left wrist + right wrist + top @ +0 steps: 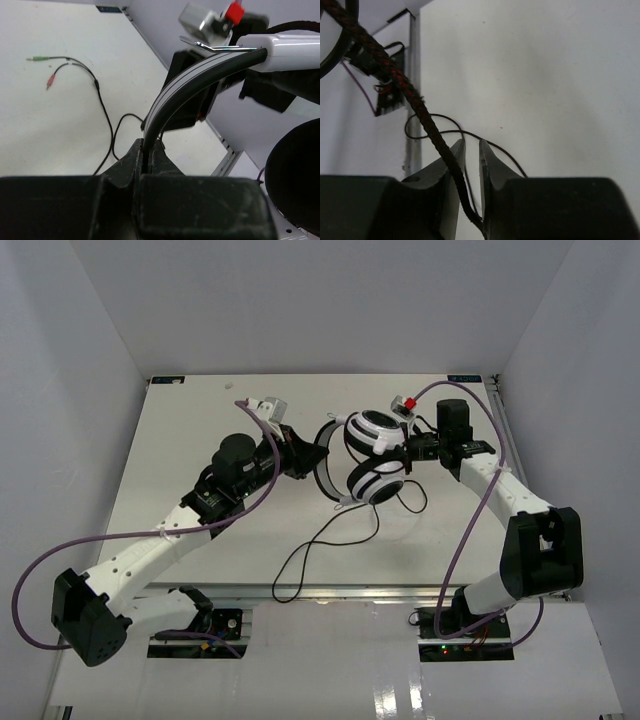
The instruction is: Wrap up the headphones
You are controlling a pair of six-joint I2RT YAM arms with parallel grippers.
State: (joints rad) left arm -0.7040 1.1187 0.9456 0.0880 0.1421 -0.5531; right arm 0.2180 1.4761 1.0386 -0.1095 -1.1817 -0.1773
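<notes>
Headphones (372,455) are seen a little above and right of the centre of the overhead view, raised over the white table (190,440) between the two arms. Their two white-and-black earcups are stacked one above the other in the frame, and the white-and-black headband (322,455) curves out to the left. The headband is clamped by the left gripper (306,455). In the left wrist view its jaws are pressed tight on the band (200,75), which arcs from the lower centre towards the upper right, and a dark ear pad (295,175) is cut off at the right edge. The right gripper (408,452) is placed just right of the earcups. In its own wrist view the fingers (489,165) are set narrowly apart, and a braided cord (415,107) in black and red is laid diagonally from the upper left down into the gap. Whether it is pinched there cannot be told. A thin black cable (318,540) is trailed from the earcups down to the lower centre of the overhead frame, near the table's front edge. In the upper left of the left wrist view its end is split into a green plug (37,58) and a red plug (50,80), both lying flat on the table.
</notes>
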